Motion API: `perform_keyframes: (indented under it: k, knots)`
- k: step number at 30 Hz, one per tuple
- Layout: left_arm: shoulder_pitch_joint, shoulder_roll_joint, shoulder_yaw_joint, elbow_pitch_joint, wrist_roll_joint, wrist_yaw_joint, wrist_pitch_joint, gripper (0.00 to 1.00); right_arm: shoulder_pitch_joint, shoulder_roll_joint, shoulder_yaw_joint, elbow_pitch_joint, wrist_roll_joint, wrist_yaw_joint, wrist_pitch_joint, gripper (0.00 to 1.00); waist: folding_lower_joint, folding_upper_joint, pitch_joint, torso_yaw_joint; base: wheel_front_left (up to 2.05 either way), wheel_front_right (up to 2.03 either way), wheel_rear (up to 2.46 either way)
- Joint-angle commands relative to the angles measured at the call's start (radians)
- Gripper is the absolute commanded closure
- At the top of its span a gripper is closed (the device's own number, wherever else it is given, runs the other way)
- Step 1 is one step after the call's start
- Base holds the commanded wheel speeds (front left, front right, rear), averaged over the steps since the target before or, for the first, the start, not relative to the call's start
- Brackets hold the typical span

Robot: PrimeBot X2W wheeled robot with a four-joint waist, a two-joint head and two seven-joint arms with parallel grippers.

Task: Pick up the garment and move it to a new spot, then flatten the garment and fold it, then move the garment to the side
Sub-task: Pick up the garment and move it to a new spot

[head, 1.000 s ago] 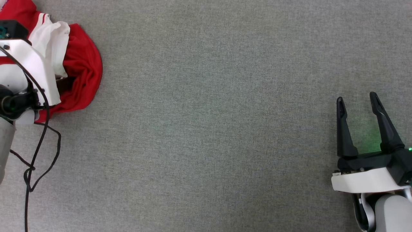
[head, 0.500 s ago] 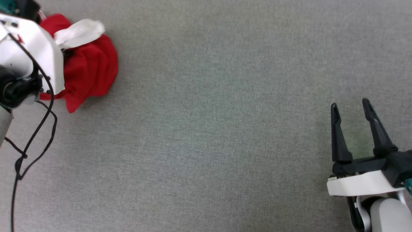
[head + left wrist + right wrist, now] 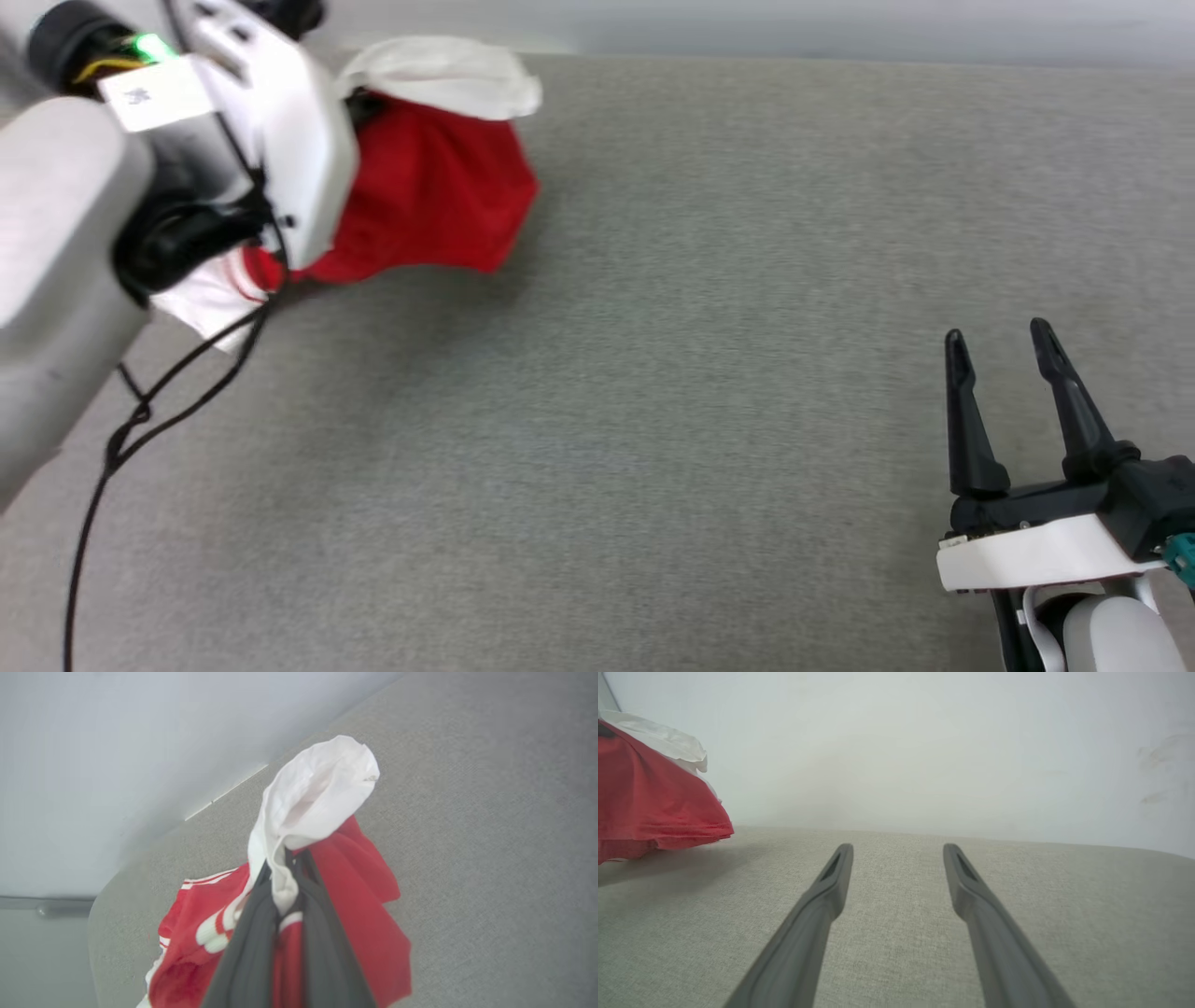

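The garment [image 3: 429, 201], red with a white sleeve on top, hangs bunched from my left gripper [image 3: 359, 107] at the upper left of the head view, above the grey surface. In the left wrist view my left gripper [image 3: 287, 858] is shut on the garment [image 3: 369, 914], with the white sleeve fabric pinched between the dark fingers and striped trim below. My right gripper [image 3: 997, 334] stands open at the lower right, far from the cloth, nothing between its fingers. In the right wrist view the open right gripper [image 3: 899, 847] points across the surface, with the garment [image 3: 649, 798] at the left edge.
A grey fabric-covered table [image 3: 700, 420] spreads across the head view, its far edge [image 3: 840, 58] against a pale wall. A black cable [image 3: 140, 420] loops down from my left arm at the lower left.
My left gripper has shut on the garment and lifted it off the surface, carrying it rightward. The head camera has shifted, so the table's far edge shows. The right gripper stays open.
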Motion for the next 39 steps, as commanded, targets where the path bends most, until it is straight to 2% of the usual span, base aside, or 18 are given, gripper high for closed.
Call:
perform_keyframes:
  k: [1,10,17,22,27,28,33,34,35,39]
  knots:
    - [-0.017,-0.014,-0.018,-0.012,-0.001,0.0,-0.004,1.0,0.008,0.001,0.003,0.002,0.004,0.0,-0.002,0.0,0.0001,0.0,-0.012,-0.036,0.0,0.0,0.0]
    - [-0.084,-0.161,-0.151,-0.103,-0.022,0.0,-0.04,1.0,-0.01,0.001,-0.004,-0.002,0.037,0.0,-0.003,0.0,0.0001,0.0,0.015,-0.164,0.0,0.0,0.0]
    - [-0.099,-0.279,-0.275,-0.099,-0.025,0.0,-0.096,1.0,-0.026,0.001,-0.006,-0.004,0.061,0.0,-0.003,0.0,0.0001,0.0,0.051,-0.255,0.0,0.0,0.0]
    - [-0.003,-0.367,-0.309,-0.101,-0.004,0.0,-0.069,1.0,-0.029,0.001,-0.007,-0.005,0.074,0.0,-0.002,0.0,0.0001,0.0,0.078,-0.287,0.0,0.0,0.0]
    - [0.178,-0.427,-0.308,-0.133,0.097,0.0,0.041,1.0,-0.037,0.001,-0.009,-0.005,0.078,0.0,-0.002,0.0,0.0001,0.0,0.1,-0.297,0.0,0.0,0.0]
    - [0.269,-0.448,-0.309,-0.146,0.122,0.0,0.066,1.0,-0.047,0.001,-0.011,0.0,0.076,0.0,-0.002,0.0,0.0001,0.0,0.107,-0.295,0.0,0.0,0.0]
    - [0.333,-0.474,-0.309,-0.151,0.139,0.0,0.045,1.0,-0.042,0.001,-0.011,0.004,0.062,0.0,-0.002,0.0,0.0001,0.0,0.097,-0.279,0.0,0.0,0.0]
    - [0.33,-0.478,-0.309,-0.146,0.147,0.0,0.02,0.07,-0.039,0.001,-0.013,0.006,0.059,0.0,-0.002,0.0,0.0001,0.0,0.091,-0.274,0.0,0.0,0.0]
    - [0.323,-0.481,-0.309,-0.14,0.15,0.0,-0.01,0.0,-0.035,0.001,-0.011,0.005,0.057,0.0,-0.002,0.0,0.0001,0.0,0.084,-0.27,0.0,0.0,0.0]
    - [0.303,-0.489,-0.309,-0.127,0.159,0.0,-0.11,0.0,-0.02,0.001,-0.015,0.008,0.045,0.0,-0.002,0.0,0.0001,0.0,0.057,-0.254,0.0,0.0,0.0]
